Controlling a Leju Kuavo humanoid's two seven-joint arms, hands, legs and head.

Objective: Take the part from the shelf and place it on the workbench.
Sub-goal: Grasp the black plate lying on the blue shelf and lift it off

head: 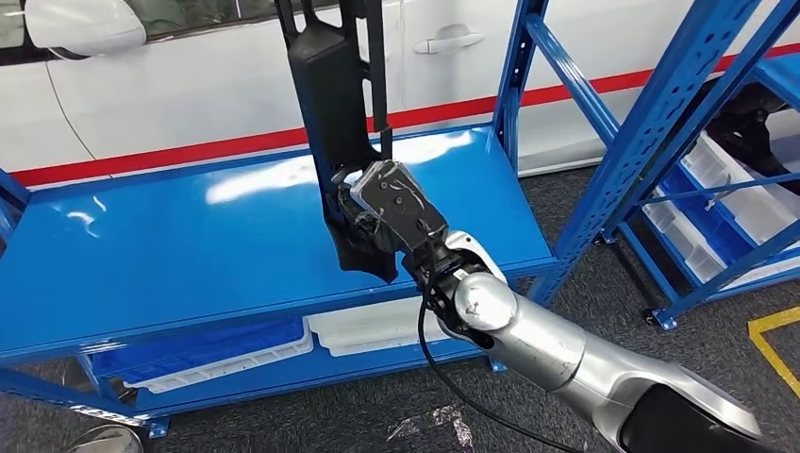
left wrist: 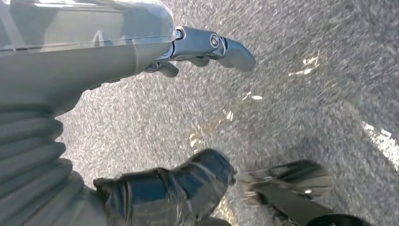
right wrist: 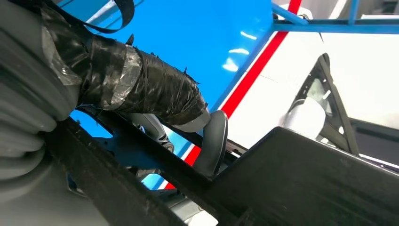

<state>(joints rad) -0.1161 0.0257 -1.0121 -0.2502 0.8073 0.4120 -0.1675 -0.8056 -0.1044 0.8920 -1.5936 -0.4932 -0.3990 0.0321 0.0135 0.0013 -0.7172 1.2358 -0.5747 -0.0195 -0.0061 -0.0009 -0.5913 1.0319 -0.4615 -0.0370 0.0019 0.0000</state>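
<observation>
A long black plastic part (head: 330,104) stands upright over the blue workbench top (head: 170,255), near its front edge. My right hand (head: 391,212) grips the part low on its side. I cannot tell if its lower tip (head: 373,269) touches the blue surface. In the right wrist view the taped thumb (right wrist: 141,87) and a dark finger (right wrist: 211,141) wrap round a bar of the part (right wrist: 301,183). My left hand (left wrist: 188,113) hangs over the grey floor, fingers (left wrist: 211,44) and thumb (left wrist: 179,188) apart, holding nothing.
A white car with a red stripe (head: 189,85) stands behind the bench. White and blue trays (head: 377,326) lie on the lower level. A blue rack (head: 660,123) with bins (head: 745,198) stands at the right. Yellow floor tape (head: 774,340) marks the floor.
</observation>
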